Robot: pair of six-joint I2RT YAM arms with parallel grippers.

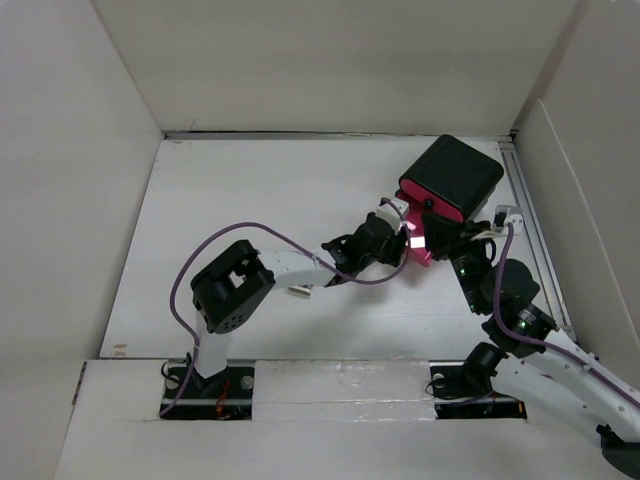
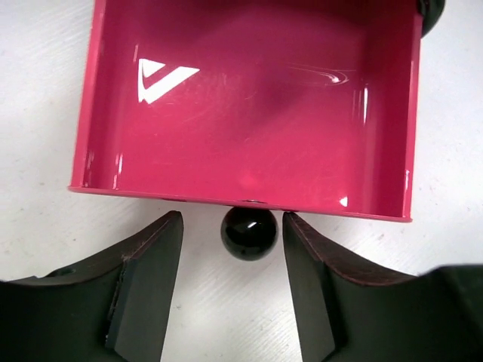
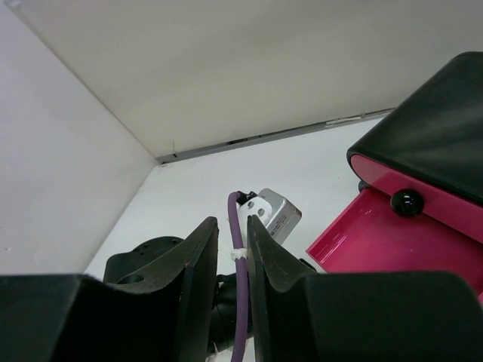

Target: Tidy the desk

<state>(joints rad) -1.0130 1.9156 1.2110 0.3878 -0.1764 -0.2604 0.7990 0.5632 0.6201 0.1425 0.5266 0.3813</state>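
The white desk [image 1: 250, 200] carries a black box [image 1: 455, 175] with pink drawers at its back right. One pink drawer [image 2: 249, 113] is pulled out and looks empty. Its black ball knob [image 2: 249, 232] sits between the fingers of my left gripper [image 2: 232, 226], which is open, with a gap on each side of the knob. From above, the left gripper [image 1: 396, 240] is at the drawer's front. My right gripper [image 3: 232, 220] hovers right of the drawer [image 3: 392, 241]. Its fingers stand a narrow gap apart and hold nothing. The left arm's purple cable shows behind them.
White panel walls border the desk on three sides. A closed drawer above the open one has its own black knob [image 3: 407, 202]. A small pale object [image 1: 300, 292] lies beside the left arm's forearm. The two arms are close together near the box [image 3: 430, 121].
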